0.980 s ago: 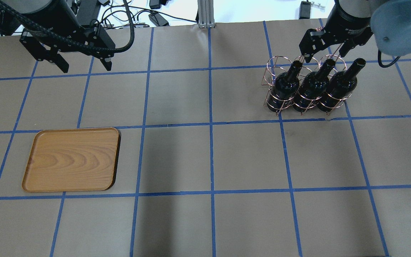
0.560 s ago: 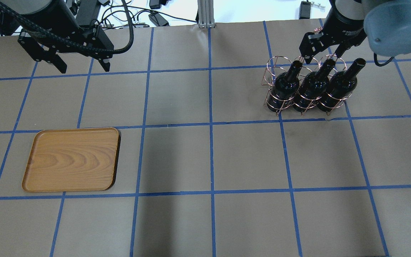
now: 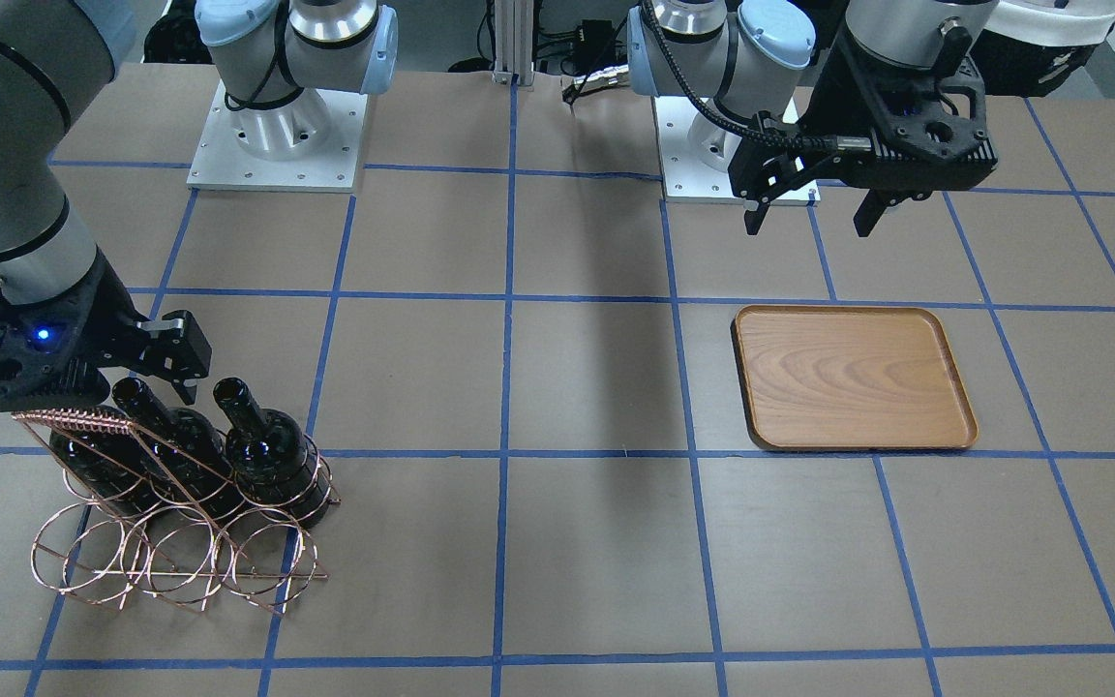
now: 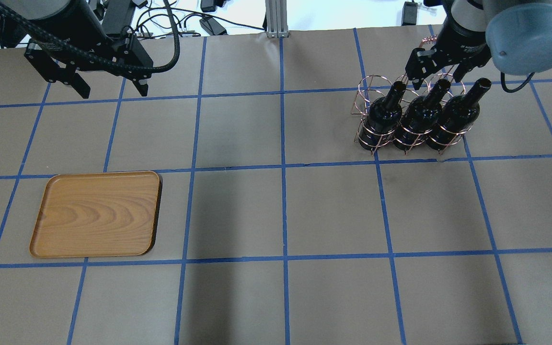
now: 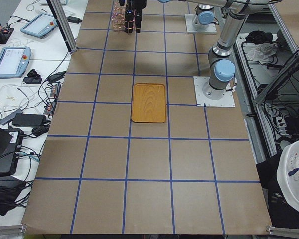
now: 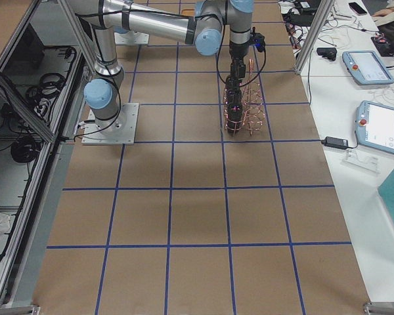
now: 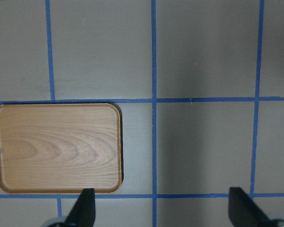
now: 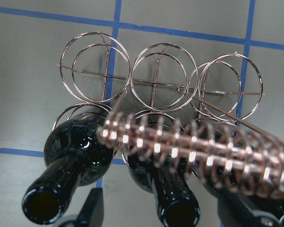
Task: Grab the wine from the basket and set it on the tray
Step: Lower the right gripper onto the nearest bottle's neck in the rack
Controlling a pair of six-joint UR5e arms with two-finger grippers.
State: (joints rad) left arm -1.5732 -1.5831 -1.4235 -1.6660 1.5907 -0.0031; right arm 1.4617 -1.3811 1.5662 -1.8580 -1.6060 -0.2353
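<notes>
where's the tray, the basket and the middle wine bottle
tray (image 4: 96,213): overhead exterior view, bare wooden centre
basket (image 8: 180,147): right wrist view, coiled handle bar
middle wine bottle (image 4: 419,114): overhead exterior view, its shoulder

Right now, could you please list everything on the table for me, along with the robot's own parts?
wine bottles: three, near-black, side by side in the basket's rings.
basket: one, copper wire, on the robot's right.
tray: one, light-brown wood, empty, on the robot's left.
table: one, brown with a blue tape grid.
left fingers: two, black, apart, above the table, off the tray.
right fingers: two, black, apart, flanking the middle bottle's neck.
</notes>
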